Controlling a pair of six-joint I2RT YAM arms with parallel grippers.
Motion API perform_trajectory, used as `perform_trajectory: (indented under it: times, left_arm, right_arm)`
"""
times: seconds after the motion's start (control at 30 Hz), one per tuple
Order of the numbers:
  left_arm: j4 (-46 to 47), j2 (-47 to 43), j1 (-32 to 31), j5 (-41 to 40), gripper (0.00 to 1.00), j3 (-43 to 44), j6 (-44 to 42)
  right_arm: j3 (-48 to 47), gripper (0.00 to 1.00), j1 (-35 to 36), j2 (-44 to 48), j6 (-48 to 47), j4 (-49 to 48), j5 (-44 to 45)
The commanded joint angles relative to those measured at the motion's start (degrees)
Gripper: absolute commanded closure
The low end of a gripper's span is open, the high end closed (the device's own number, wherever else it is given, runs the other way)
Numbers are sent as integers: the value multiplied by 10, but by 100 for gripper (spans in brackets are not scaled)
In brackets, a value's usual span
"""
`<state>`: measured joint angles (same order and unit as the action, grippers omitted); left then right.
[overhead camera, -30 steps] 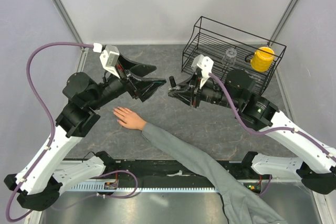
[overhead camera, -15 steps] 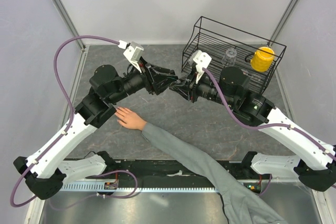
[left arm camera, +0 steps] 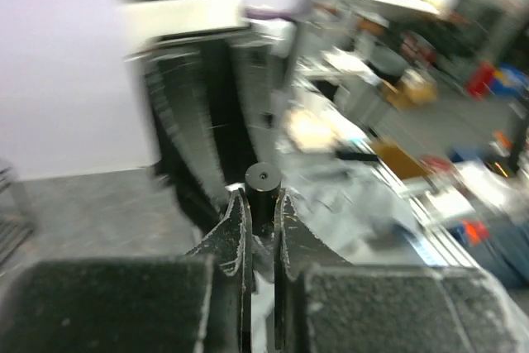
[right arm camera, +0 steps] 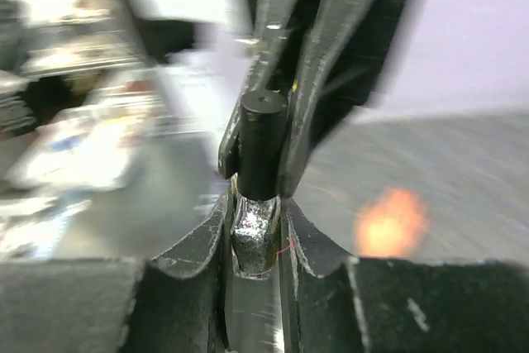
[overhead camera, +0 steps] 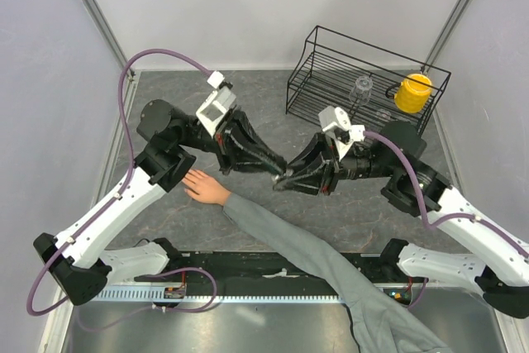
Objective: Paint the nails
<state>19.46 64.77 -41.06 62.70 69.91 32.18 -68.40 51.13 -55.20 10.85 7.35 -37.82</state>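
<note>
Black cap [left arm camera: 262,183] is pinched at the very tips of your left gripper [left arm camera: 258,204], closed right down on it. The right gripper [right arm camera: 254,214] is clamped on the small silvery bottle [right arm camera: 251,237] underneath, and the two meet mid-table just beyond the grey sleeve [overhead camera: 331,262]. Twist or pull off-axis here and the smooth bottle likely slips in the right jaws, or the cap pops out of that shallow tip hold and polish spills. The nails [overhead camera: 187,177] are on the bare hand [overhead camera: 204,186] lying flat just beside your left arm, so any wide swing toward them risks that arm knocking the fingers.
</note>
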Motion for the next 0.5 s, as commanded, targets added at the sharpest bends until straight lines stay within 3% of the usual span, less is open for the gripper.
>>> perform_trajectory:
  times: [0.0, 0.1, 0.13, 0.17, 0.2, 0.23, 0.27, 0.33, 0.37, 0.47]
  left_arm:
    - [39, 20, 19, 170, 98, 7, 41]
    - [-89, -2, 65, 110, 96, 42, -59]
    - [-198, -8, 76, 77, 87, 57, -92]
    - [-249, -10, 84, -6, 73, 73, -148]
    - [-291, -13, 85, -60, 45, 97, -166]
    - [-325, -19, 85, -156, 37, 102, -174]
    - [-331, -35, 85, -199, 23, 101, -173]
    - [-314, -54, 85, -283, 14, 89, -165]
    - [-304, -78, 85, -307, 3, 72, -152]
    - [-247, -114, 84, -392, 7, 32, -102]
  right_arm:
    - [18, 100, 13, -21, 143, -256, -271]
    - [9, 100, 11, -10, 84, -177, -244]
    - [8, 100, 9, -9, 81, -172, -241]
    - [8, 100, 3, -7, 77, -159, -234]
    - [6, 100, -1, -6, 53, -142, -198]
    - [-8, 100, -2, -7, 25, -113, -170]
    - [-16, 100, -4, -11, 2, -51, -141]
    - [-34, 100, -5, -18, -52, -3, -18]
    - [-38, 100, -5, -29, -64, 24, 27]
    - [-56, 100, -5, -61, -94, 61, 167]
